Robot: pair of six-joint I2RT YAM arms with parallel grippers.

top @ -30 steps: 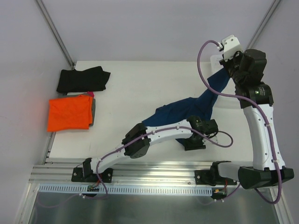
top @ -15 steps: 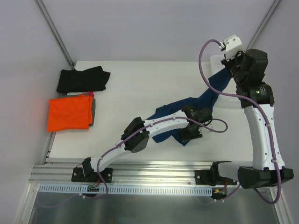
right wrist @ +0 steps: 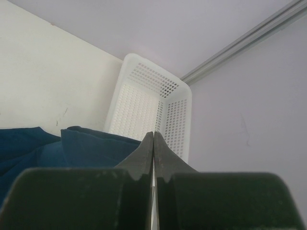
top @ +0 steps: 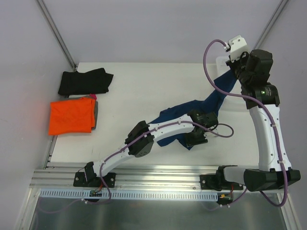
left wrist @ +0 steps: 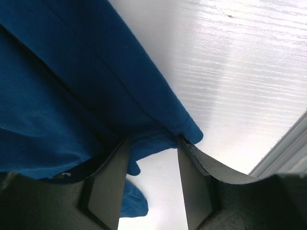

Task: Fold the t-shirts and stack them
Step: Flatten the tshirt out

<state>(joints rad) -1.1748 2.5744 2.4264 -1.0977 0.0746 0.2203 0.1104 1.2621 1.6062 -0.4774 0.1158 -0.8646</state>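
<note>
Step in hand, as I read it: spreading the navy shirt (top: pixel 192 112) for folding. Right gripper (right wrist: pixel 153 136) has jaws together, pinching one end of it up in front of the basket (right wrist: pixel 158 67). The cloth slopes away from the basket onto the table (top: pixel 144 86). Left gripper (left wrist: pixel 152 143) has jaws apart, straddling a hem corner, not clamped.

Next: close on that corner, then draw both ends flat.

Basket: nothing seen inside. Orange shirt (top: pixel 71 117) and black shirt (top: pixel 85 81) lie folded, well apart from the basket, not yet stacked.

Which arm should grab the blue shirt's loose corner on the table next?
Left. The left gripper is open, low over the table, the navy shirt's hem corner at its fingertips. The right gripper is shut on the shirt's other end, raised near the basket.
</note>
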